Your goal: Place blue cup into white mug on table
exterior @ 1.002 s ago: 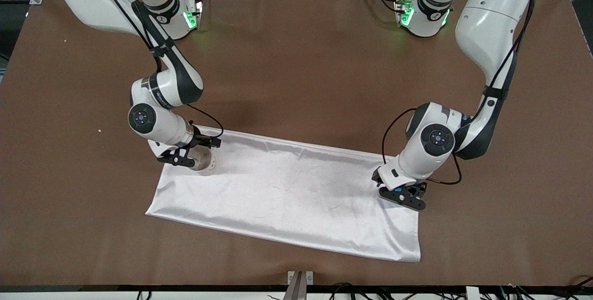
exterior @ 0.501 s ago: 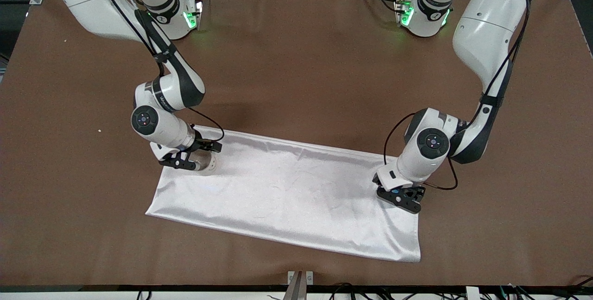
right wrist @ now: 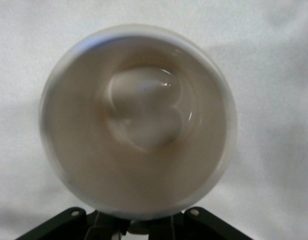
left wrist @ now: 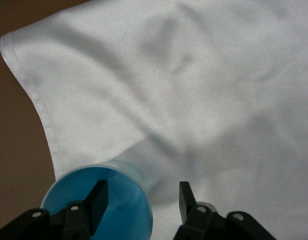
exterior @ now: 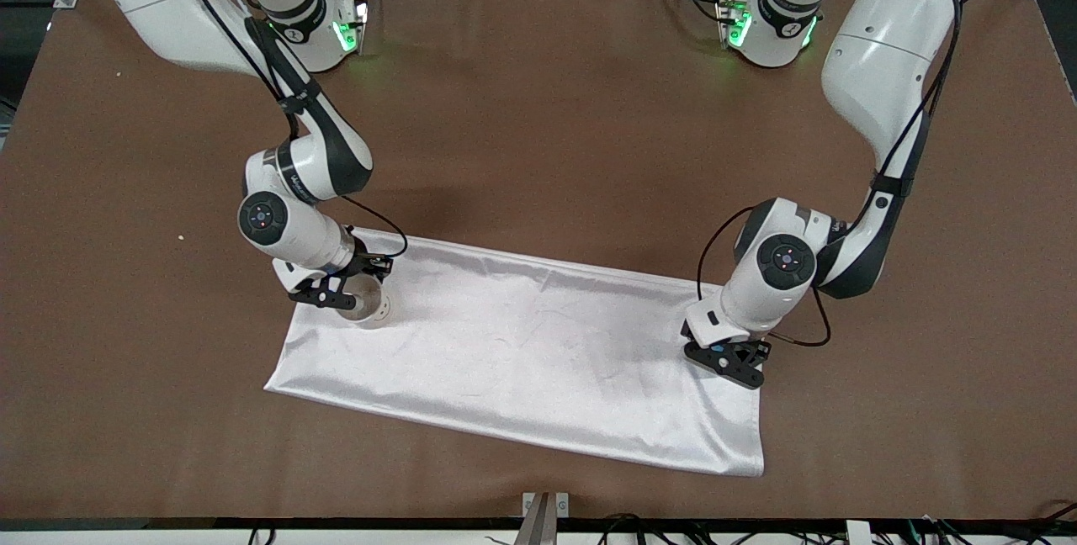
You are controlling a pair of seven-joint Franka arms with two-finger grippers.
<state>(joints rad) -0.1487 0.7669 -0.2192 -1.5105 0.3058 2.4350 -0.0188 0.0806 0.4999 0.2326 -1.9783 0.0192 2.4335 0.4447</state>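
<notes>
The blue cup (left wrist: 114, 212) stands on the white cloth near its corner toward the left arm's end of the table. My left gripper (left wrist: 142, 200) is open and low over it, with one finger (left wrist: 98, 197) inside the cup and the other outside, so the cup's wall lies between them. In the front view my left gripper (exterior: 728, 360) hides the cup. My right gripper (exterior: 336, 294) is shut on the white mug (exterior: 370, 307) at the cloth's other end. The mug (right wrist: 139, 120) is empty and hides most of the fingers.
The white satin cloth (exterior: 522, 351) lies spread across the middle of the brown table (exterior: 538, 133), its long side running between the two grippers. Both arms' bases stand along the table's edge farthest from the front camera.
My right gripper and the white mug have shifted slightly toward the front camera. My left gripper has drawn in a little over the blue cup and hides more of it.
</notes>
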